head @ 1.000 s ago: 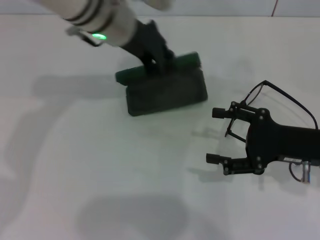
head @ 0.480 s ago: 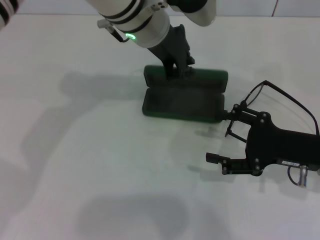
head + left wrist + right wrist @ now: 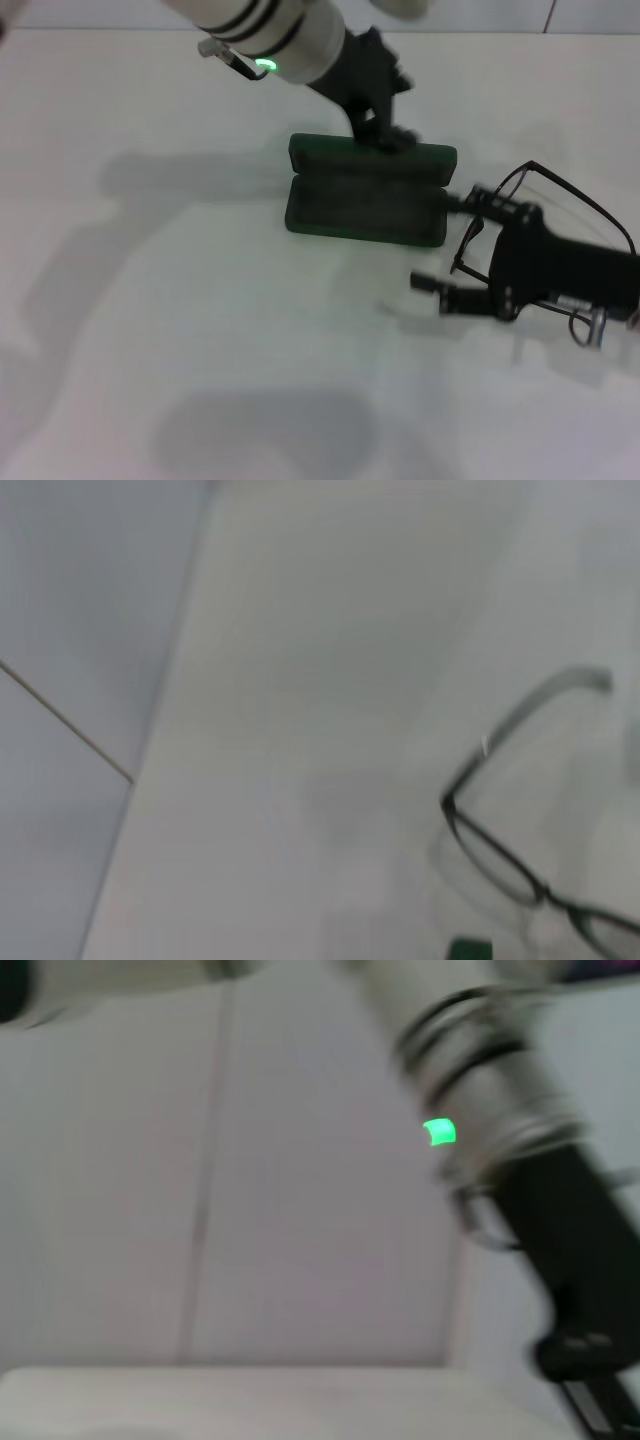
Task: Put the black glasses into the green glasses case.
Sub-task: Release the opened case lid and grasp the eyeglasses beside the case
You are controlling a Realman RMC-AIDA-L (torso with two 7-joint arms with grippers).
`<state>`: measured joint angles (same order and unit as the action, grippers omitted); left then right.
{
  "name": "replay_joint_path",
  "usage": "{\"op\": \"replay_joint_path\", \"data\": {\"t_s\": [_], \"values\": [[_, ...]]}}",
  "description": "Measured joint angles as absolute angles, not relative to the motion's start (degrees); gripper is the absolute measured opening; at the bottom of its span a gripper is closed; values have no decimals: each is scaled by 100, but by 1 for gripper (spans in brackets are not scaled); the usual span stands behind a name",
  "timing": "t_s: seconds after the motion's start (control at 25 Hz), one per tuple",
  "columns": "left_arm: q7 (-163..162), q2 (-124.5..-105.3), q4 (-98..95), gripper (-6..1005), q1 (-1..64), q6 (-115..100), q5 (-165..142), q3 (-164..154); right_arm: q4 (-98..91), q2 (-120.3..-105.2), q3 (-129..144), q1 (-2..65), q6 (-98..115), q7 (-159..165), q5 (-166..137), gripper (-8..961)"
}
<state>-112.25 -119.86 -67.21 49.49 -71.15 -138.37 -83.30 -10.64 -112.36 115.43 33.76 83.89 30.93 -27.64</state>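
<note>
Beside the green glasses case [image 3: 365,195] lie the black glasses [image 3: 560,200].

Matt dark green glasses case [image 3: 365,198], thin black wire-frame black glasses [image 3: 575,205], smooth matt white table [image 3: 180,330]

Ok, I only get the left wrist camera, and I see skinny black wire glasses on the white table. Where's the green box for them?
Observer: The dark green hard rectangular glasses case lies open on the table, to the robot's left of the black glasses.
Operator: Is a hand on it?
Observer: The left gripper is at the back edge of its lid.
Operator: And the other hand?
Observer: The right gripper is open, right by the glasses.
</note>
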Motion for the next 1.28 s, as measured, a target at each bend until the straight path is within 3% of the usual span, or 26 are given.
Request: {"op": "replay_joint_path", "data": {"t_s": [0.2,0.28,0.4,0.56,0.6,0.68,0.76,0.84,0.92,1.04,1.08,1.28], "values": [[-10415,-11974,-6843,567,4041,-6883,-12179,-7575,-1133,-11232,10836,3290,8370,3094,-2804,885],[-10152,-11972,-6787,627,3765,-6879,-11668,-7439,-1278,-11100,10741,3334,8292,3147,-2838,884],[-9676,-11971,-6640,624,3272,-6874,-10775,-7253,-1743,-10727,10736,3528,8031,3614,-3247,883],[-9239,-11962,-6346,622,2795,-6953,-9815,-7003,-3090,-10068,10663,3806,7264,5143,-4485,879],[-9106,-11957,-6251,622,2701,-6977,-9630,-6954,-3554,-9950,10555,3826,6906,5602,-4996,878],[-8952,-11954,-6139,622,2611,-7015,-9448,-6879,-4479,-9879,10111,3819,6364,6642,-6364,876],[-8652,-11953,-5889,622,2435,-7148,-9127,-6664,-5210,-10024,9458,3790,6289,7623,-7978,874],[-8500,-11949,-5635,622,2384,-7308,-9008,-6417,-5750,-10293,8748,3780,6538,8289,-9413,865],[-8436,-11942,-5495,622,2412,-7366,-8985,-6319,-6259,-10668,7981,3810,7104,8780,-10837,856],[-8325,-11933,-5332,622,2439,-7393,-8953,-6236,-6908,-11382,6969,4028,8017,9076,-12875,843],[-8283,-11932,-5277,622,2458,-7393,-8947,-6231,-6988,-11540,6846,4172,8258,9171,-13524,840],[-8154,-11913,-4951,622,2696,-7386,-8940,-6228,-6857,-11533,7097,4395,8364,9460,-14015,839]]}}
